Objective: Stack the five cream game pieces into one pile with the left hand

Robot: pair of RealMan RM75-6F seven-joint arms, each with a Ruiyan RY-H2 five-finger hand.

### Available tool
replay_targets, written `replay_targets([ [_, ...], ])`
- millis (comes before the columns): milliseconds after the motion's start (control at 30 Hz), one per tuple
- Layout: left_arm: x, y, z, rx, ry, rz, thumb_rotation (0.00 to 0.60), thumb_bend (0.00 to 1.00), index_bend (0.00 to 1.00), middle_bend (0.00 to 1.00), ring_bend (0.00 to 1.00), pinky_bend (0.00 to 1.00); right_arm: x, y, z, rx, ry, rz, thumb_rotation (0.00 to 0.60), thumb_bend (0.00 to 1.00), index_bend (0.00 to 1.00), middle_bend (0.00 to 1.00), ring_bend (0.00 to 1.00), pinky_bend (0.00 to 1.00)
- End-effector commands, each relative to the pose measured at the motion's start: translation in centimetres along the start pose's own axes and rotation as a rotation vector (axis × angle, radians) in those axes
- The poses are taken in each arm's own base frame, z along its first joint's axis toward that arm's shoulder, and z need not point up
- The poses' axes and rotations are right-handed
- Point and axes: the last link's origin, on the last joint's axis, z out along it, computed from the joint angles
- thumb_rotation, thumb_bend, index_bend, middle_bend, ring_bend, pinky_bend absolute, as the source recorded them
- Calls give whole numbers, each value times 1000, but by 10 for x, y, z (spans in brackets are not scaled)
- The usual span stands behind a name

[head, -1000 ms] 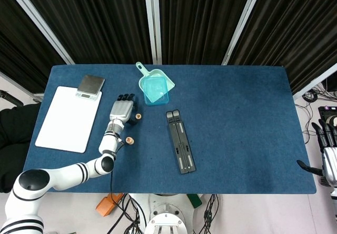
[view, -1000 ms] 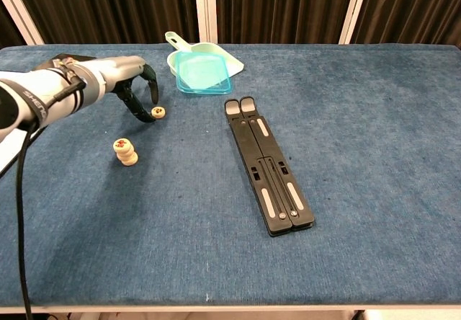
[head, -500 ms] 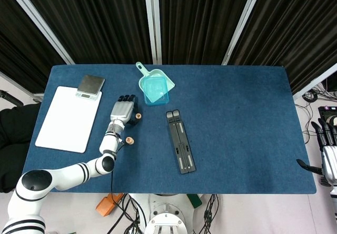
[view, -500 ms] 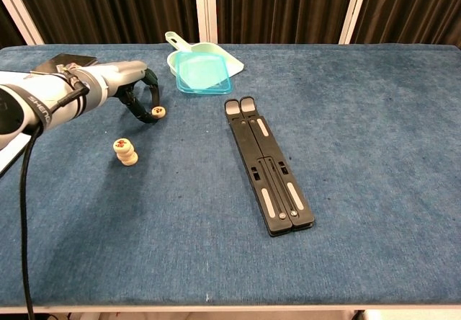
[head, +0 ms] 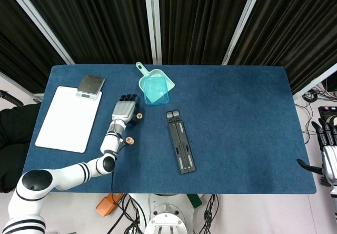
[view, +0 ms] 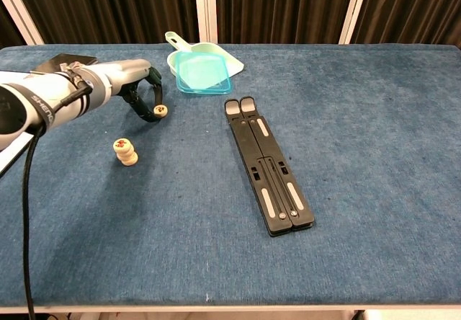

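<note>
A short pile of cream game pieces (head: 129,140) (view: 127,152) with a red mark on top stands on the blue table (head: 237,118). A single cream piece (head: 138,116) (view: 161,109) lies behind and to the right of the pile. My left hand (head: 125,109) (view: 137,89) arches over that piece, whose edge sits pinched between the dark fingertips (view: 150,113). My right hand (head: 328,150) hangs off the table's right edge with fingers apart, holding nothing.
A teal scoop with a lid (head: 154,88) (view: 204,68) sits just behind the left hand. A black folded stand (head: 180,140) (view: 267,166) lies mid-table. A white board (head: 68,118) and a small scale (head: 90,85) are at the far left.
The left hand has crept slightly right and closed its fingertips onto the single piece, which shifted a little with it. The pile and the right hand have not moved.
</note>
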Motion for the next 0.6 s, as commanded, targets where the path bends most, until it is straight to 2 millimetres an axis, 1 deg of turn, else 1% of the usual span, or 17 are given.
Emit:
replay_targets([
  [33,7,-2,-6,-18,17,-8,600,352,536,60,0,0,0,0,1,3,1,0,600,48,0,0,0,0],
  [133,16,-8,-18,-43,34,-9,600,354,536,65,0,0,1,-1,1,8,3,1,600,48,0,0,0,0],
  [200,22,-15,-31,-60,37,-9,600,353,536,67,0,0,0,-2,2,12,1,4,600,48,0,0,0,0],
  [367,31,-30,-70,-97,19,-43,600,351,536,67,0,0,-3,-4,4,24,-1,10,600,48,0,0,0,0],
  [467,30,-36,-90,-114,7,-53,600,348,536,67,0,0,-3,-5,4,30,0,13,600,48,0,0,0,0],
  [533,26,-39,-103,-126,-3,-53,600,348,536,67,0,0,-3,-5,4,32,0,13,600,48,0,0,0,0],
  [600,23,-41,-112,-134,-10,-59,600,347,536,67,0,0,-3,-5,4,32,2,13,600,48,0,0,0,0],
])
